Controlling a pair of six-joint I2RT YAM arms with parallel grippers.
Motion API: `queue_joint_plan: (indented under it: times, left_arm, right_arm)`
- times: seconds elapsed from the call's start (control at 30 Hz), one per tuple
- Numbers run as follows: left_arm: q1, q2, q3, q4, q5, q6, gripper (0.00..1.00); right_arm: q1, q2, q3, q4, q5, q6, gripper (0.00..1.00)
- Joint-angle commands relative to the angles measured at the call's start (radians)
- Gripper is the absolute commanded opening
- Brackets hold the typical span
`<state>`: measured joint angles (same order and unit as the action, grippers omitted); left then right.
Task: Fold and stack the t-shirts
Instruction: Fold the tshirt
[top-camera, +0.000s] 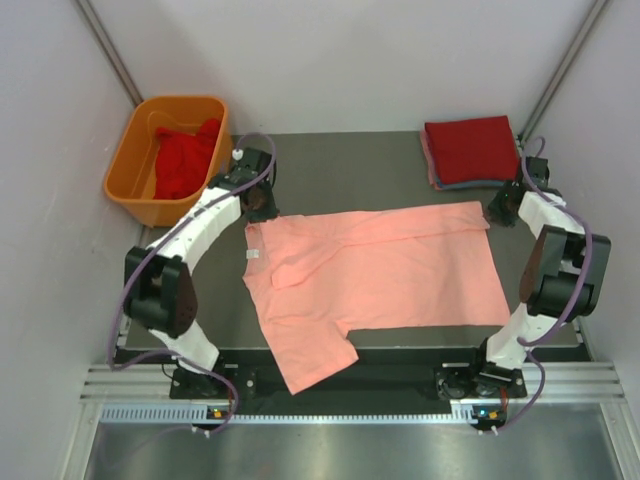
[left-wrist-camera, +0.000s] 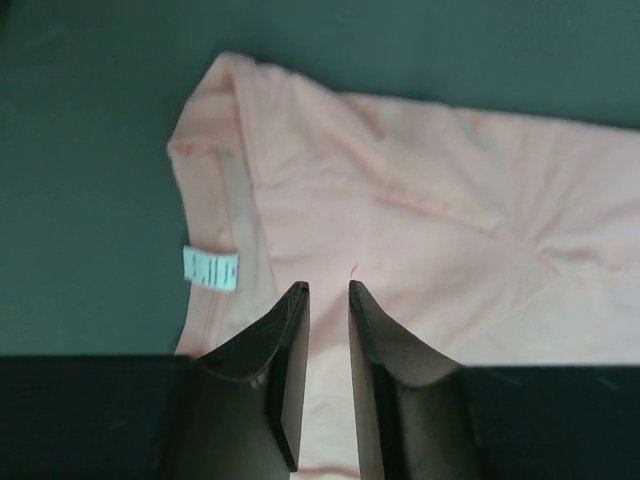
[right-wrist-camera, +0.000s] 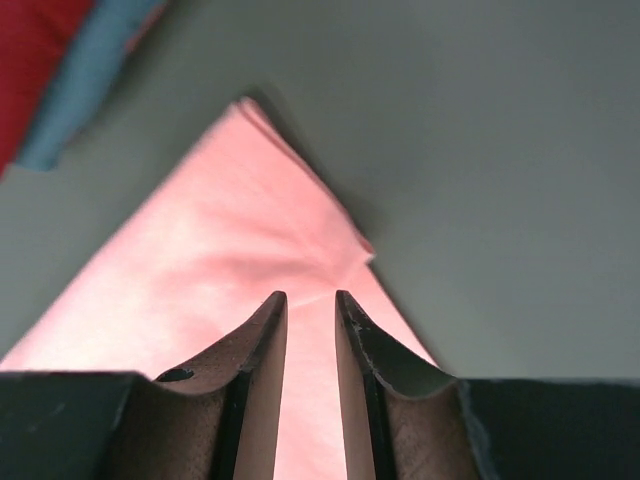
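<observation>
One orange tub (top-camera: 125, 168) at the far left holds one crumpled red t-shirt (top-camera: 186, 158). The left gripper (left-wrist-camera: 328, 290), jaws slightly parted and empty, hovers by the one white label (left-wrist-camera: 210, 268) of the single salmon-pink t-shirt (top-camera: 390, 270), which lies spread across the table (top-camera: 340, 165). The right gripper (right-wrist-camera: 310, 297), likewise released, hangs over its far-right corner. Beyond lies one stack of folded t-shirts (top-camera: 472, 148), red on top.

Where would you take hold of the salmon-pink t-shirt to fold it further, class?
On the salmon-pink t-shirt, probably the sleeve jutting out on the near side: it lies flat, clear of the body, so pinch its free corner from that side, jaws coming from above.
</observation>
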<state>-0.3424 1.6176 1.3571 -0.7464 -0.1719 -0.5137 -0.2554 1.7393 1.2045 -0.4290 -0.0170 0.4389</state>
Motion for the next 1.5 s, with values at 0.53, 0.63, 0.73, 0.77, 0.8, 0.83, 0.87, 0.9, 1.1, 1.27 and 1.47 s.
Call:
queue_joint_plan:
  times: [0.53, 0.63, 0.73, 0.77, 0.8, 0.83, 0.87, 0.9, 1.1, 1.27, 1.47]
  left_arm:
    - [0.160, 0.594, 0.383, -0.036, -0.129, -0.009, 0.16]
    - [0.164, 0.599, 0.396, -0.054, -0.138, -0.008, 0.16]
    - [0.164, 0.562, 0.419, -0.054, -0.117, 0.010, 0.16]
    - [0.164, 0.545, 0.422, -0.050, -0.109, 0.020, 0.17]
    - [0.164, 0.512, 0.428, -0.044, -0.094, 0.042, 0.18]
    - [0.163, 0.493, 0.442, -0.035, -0.069, 0.056, 0.18]
    - [0.161, 0.458, 0.450, -0.036, -0.057, 0.069, 0.20]
    - [0.160, 0.438, 0.456, -0.037, -0.046, 0.092, 0.21]
    - [0.157, 0.311, 0.376, 0.018, 0.029, 0.133, 0.36]
    - [0.158, 0.341, 0.301, 0.081, 0.104, 0.147, 0.37]
    - [0.158, 0.456, 0.321, 0.022, 0.152, 0.132, 0.27]
  right_arm:
    - [-0.001, 0.183, 0.056, 0.174, 0.012, 0.037, 0.21]
    - [0.002, 0.175, 0.079, 0.150, 0.006, 0.035, 0.22]
    - [0.028, 0.117, 0.096, 0.100, 0.038, 0.032, 0.24]
    - [0.036, 0.079, 0.098, 0.085, 0.043, 0.037, 0.25]
    - [0.050, 0.057, 0.098, 0.072, 0.029, 0.043, 0.26]
    - [0.056, 0.039, 0.096, 0.050, 0.022, 0.047, 0.28]
    - [0.065, -0.002, 0.092, 0.039, 0.020, 0.069, 0.29]
    - [0.091, -0.027, 0.060, 0.044, -0.026, 0.076, 0.31]
    - [0.333, -0.175, -0.095, 0.127, -0.069, 0.167, 0.40]
    - [0.537, -0.208, -0.181, 0.289, -0.098, 0.351, 0.42]
    - [0.777, -0.158, -0.250, 0.498, -0.092, 0.578, 0.50]
